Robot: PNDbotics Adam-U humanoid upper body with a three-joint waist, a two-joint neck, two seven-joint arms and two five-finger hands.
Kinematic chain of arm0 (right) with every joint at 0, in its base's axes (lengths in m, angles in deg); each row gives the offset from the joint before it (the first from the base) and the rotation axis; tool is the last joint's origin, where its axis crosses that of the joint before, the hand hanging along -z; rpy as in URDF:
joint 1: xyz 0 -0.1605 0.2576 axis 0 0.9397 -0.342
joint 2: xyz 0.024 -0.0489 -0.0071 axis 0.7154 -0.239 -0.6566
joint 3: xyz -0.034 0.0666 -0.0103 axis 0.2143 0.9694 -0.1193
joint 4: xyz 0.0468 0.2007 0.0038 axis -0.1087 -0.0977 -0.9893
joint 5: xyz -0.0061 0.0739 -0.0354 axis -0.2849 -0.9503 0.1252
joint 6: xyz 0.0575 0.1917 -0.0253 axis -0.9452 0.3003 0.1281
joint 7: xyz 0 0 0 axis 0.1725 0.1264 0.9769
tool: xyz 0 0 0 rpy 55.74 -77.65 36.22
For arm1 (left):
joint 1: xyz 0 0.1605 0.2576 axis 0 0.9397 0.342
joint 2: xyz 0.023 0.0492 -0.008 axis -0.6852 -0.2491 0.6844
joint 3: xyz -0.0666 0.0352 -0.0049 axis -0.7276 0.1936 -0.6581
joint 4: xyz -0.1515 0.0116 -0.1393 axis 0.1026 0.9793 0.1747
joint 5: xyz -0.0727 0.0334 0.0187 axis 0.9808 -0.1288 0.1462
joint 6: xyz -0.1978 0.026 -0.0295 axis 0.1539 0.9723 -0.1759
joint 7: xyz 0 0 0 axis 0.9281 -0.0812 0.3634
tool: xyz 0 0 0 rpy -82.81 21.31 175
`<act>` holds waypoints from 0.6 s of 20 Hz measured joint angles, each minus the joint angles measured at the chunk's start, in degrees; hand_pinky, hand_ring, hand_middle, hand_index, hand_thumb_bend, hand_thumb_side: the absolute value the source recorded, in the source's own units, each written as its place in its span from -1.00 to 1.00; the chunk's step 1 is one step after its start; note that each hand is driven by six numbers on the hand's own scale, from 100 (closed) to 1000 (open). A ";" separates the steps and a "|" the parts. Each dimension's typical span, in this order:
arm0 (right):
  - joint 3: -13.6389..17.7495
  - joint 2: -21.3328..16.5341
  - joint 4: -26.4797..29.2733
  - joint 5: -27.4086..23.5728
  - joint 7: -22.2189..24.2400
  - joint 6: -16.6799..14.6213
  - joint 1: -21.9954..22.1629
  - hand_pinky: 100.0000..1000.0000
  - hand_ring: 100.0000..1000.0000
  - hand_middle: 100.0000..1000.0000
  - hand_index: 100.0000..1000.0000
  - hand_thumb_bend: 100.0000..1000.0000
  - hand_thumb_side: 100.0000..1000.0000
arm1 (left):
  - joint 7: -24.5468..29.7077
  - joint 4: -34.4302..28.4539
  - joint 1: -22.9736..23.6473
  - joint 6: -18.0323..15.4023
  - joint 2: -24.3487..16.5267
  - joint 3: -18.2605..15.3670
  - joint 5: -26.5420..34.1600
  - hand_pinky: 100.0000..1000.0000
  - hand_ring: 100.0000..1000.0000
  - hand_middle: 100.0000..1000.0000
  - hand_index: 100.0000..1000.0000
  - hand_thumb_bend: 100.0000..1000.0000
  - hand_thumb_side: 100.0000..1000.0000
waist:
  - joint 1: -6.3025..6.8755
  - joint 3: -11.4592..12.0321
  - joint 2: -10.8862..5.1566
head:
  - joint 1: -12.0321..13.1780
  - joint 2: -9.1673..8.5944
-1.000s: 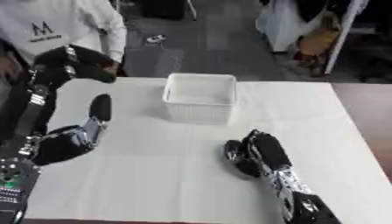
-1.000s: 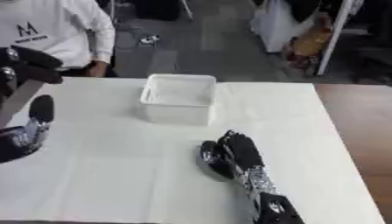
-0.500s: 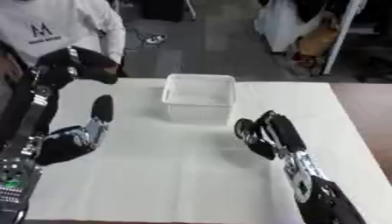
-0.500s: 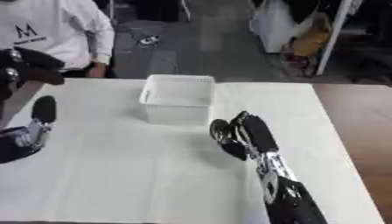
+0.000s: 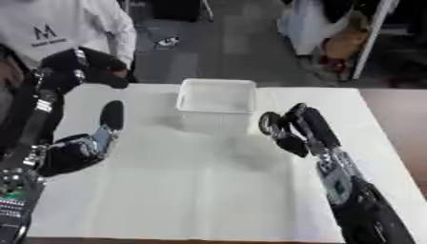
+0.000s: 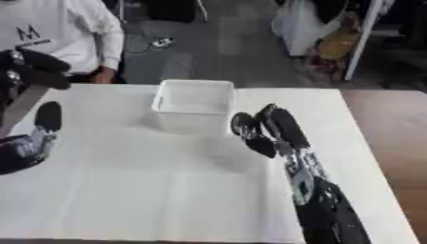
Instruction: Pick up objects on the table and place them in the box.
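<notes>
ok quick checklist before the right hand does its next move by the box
1. Box upright and open on top: ok.
2. Right hand near the box, just to its right: ok.
3. Something held in the right hand: cannot tell; only dark fingers show.
4. Left hand away from the box, at the table's left: ok.
5. Objects left on the white cloth to pick: cannot tell; none visible.
</notes>
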 measured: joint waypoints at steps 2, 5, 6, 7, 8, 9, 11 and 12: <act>-0.55 -0.80 0.68 -0.42 1.07 -1.00 -1.01 -1.00 -1.00 -1.00 -0.73 -1.00 0.24 | 0.00 0.00 0.00 0.00 -0.01 0.00 -0.02 0.05 -0.12 0.24 0.26 -0.78 0.04 | 0.01 -0.01 0.00 | 0.03 0.16; -1.25 -1.79 1.05 -0.47 2.06 -2.73 -2.37 -1.00 -1.00 -1.00 -0.73 -1.00 0.24 | -0.01 0.00 -0.02 -0.01 -0.02 0.00 -0.04 0.06 -0.12 0.24 0.26 -0.78 0.04 | 0.07 -0.01 0.00 | 0.05 0.58; -1.46 -2.09 1.06 -0.59 2.28 -3.27 -2.87 -1.00 -1.00 -1.00 -0.72 -1.00 0.24 | -0.01 0.00 -0.03 -0.01 -0.03 0.00 -0.05 0.06 -0.12 0.24 0.26 -0.78 0.04 | 0.09 -0.01 0.00 | 0.07 0.59; -1.70 -2.40 1.04 -0.82 2.45 -3.82 -3.59 -1.00 -1.00 -1.00 -0.72 -1.00 0.24 | -0.02 0.00 -0.04 -0.01 -0.12 0.00 -0.05 0.06 -0.12 0.24 0.26 -0.78 0.04 | 0.10 -0.01 0.02 | 0.18 0.60; -1.89 -2.74 1.01 -1.11 2.61 -4.31 -4.41 -1.00 -1.00 -1.00 -0.72 -1.00 0.24 | -0.02 0.00 -0.05 -0.01 -0.26 0.00 -0.06 0.06 -0.12 0.24 0.26 -0.78 0.04 | 0.11 0.00 0.02 | 0.22 0.60; -2.12 -2.98 0.90 -1.46 2.75 -4.80 -5.06 -1.00 -1.00 -1.00 -0.72 -1.00 0.24 | -0.02 0.00 -0.06 -0.02 -0.41 0.00 -0.06 0.06 -0.12 0.24 0.26 -0.78 0.04 | 0.11 0.01 0.03 | 0.22 0.60; -2.51 -3.34 0.62 -2.20 3.08 -5.65 -5.90 -1.00 -1.00 -1.00 -0.72 -1.00 0.24 | -0.02 0.00 -0.11 -0.02 -0.45 0.00 -0.07 0.06 -0.12 0.24 0.26 -0.78 0.04 | 0.11 0.08 0.14 | 0.23 0.60; -2.71 -3.50 0.39 -2.64 3.29 -6.02 -6.21 -1.00 -1.00 -1.00 -0.72 -1.00 0.24 | -0.03 0.00 -0.12 -0.02 -0.45 0.00 -0.07 0.06 -0.12 0.24 0.26 -0.78 0.03 | 0.11 0.14 0.19 | 0.23 0.60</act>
